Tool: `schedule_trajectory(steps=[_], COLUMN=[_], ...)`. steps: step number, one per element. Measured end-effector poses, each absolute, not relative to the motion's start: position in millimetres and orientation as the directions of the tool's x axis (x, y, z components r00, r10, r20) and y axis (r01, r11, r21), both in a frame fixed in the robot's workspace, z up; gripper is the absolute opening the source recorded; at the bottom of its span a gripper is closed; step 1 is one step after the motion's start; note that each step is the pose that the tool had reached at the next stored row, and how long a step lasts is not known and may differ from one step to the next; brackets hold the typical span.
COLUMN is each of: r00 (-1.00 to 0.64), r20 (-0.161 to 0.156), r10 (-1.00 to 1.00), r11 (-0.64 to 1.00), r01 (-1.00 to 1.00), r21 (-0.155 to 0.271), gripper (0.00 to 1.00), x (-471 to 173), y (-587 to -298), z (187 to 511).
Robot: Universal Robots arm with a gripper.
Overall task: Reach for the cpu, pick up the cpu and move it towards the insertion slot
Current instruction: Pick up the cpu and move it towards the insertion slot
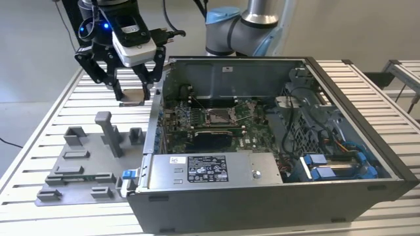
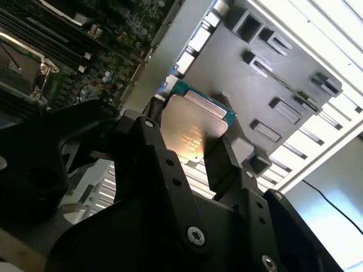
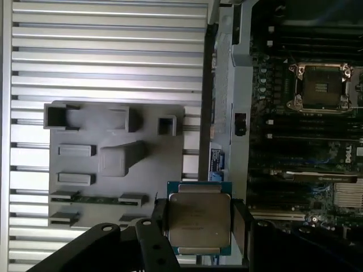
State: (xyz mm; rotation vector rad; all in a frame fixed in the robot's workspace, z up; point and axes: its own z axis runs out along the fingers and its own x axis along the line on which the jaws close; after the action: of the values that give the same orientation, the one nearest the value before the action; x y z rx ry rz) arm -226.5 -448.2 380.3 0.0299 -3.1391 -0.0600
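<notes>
In the exterior view, the grey fixture plate (image 1: pixel 85 162) lay on the slatted desk (image 1: pixel 39 128) at left. Above it the tool (image 1: pixel 133 96) was clamped on the cpu (image 3: pixel 198 218), apparently clear of the desk. Rightward, the insertion slot (image 1: pixel 219 116) sat inside the open computer case (image 1: pixel 276 196).

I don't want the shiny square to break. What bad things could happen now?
The tool pinches the cpu only by its edges, so it might slip and fall onto the grey fixture plate. To get to the insertion slot, it must clear the case wall; bumping it could tilt the cpu.
</notes>
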Motion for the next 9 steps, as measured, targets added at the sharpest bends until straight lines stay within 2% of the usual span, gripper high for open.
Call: schedule_trajectory(steps=[9], r00=[-1.000], r20=[0.001], r10=[-0.019], r11=[0.999], r01=[-0.019], r21=[0.038], gripper=[0.00], x=[-199.3], y=[-447.5], z=[380.3])
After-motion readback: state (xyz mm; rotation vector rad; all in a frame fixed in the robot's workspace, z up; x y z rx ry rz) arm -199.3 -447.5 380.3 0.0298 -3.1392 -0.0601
